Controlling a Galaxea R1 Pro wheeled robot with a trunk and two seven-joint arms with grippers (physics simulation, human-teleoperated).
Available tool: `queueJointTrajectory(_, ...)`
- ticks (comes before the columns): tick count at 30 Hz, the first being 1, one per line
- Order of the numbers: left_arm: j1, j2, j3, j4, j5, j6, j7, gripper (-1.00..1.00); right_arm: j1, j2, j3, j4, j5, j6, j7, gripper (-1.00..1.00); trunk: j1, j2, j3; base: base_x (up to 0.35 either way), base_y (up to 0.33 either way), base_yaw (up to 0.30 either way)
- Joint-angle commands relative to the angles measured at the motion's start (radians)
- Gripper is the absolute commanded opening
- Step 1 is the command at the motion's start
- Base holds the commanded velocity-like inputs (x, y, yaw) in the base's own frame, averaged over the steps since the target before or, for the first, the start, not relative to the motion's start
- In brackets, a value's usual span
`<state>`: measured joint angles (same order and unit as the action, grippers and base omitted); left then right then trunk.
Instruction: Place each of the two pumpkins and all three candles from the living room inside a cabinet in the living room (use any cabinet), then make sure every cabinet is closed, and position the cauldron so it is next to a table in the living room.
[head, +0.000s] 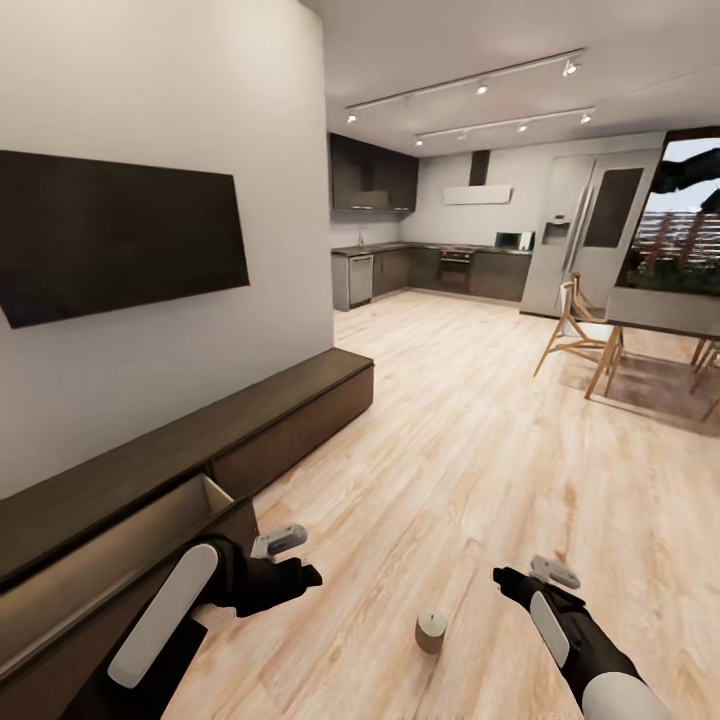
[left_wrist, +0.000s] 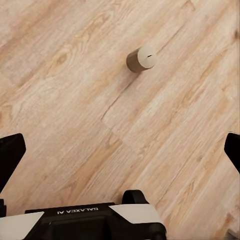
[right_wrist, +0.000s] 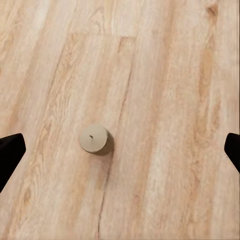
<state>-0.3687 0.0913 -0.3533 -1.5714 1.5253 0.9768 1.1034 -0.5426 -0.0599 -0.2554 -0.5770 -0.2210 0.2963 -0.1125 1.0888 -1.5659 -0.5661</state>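
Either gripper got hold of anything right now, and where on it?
Nothing is held. Both the left gripper and the right gripper are open and empty; the candle stands alone on the floor between them.

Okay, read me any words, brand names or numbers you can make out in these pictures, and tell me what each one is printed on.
"GALAXEA AI": printed on the black body of the left arm, just behind the left hand; it appears mirrored and upside down in the left wrist view.
The kitchen appliances far off in the head view carry no markings that can be read at this size.
No lettering shows on the candle.
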Motion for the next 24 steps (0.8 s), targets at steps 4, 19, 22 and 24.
queueJointTrajectory(4,-0.001,0.001,-0.001,-0.001,0.009,0.002,0.010,1.00,0.000,-0.001,0.000,-0.001,-0.011,0.004,-0.004,1.00,0.000,-0.001,-0.001,0.000,0.000,-0.290)
queueJointTrajectory(19,-0.001,0.001,0.002,-0.001,0.009,0.002,0.010,1.00,0.000,-0.001,-0.025,0.002,-0.011,0.004,-0.003,1.00,0.000,-0.001,-0.001,0.000,0.019,-0.290)
queueJointTrajectory(22,-0.001,0.001,0.005,-0.001,0.009,0.002,0.010,1.00,0.000,-0.001,-0.025,0.002,-0.011,0.004,-0.003,1.00,0.000,-0.001,-0.001,0.000,0.139,-0.291)
queueJointTrajectory(24,-0.001,0.001,0.006,-0.001,0.009,0.002,0.010,1.00,0.000,-0.001,-0.025,0.002,-0.011,0.004,-0.003,1.00,0.000,-0.001,-0.001,0.021,0.224,-0.290)
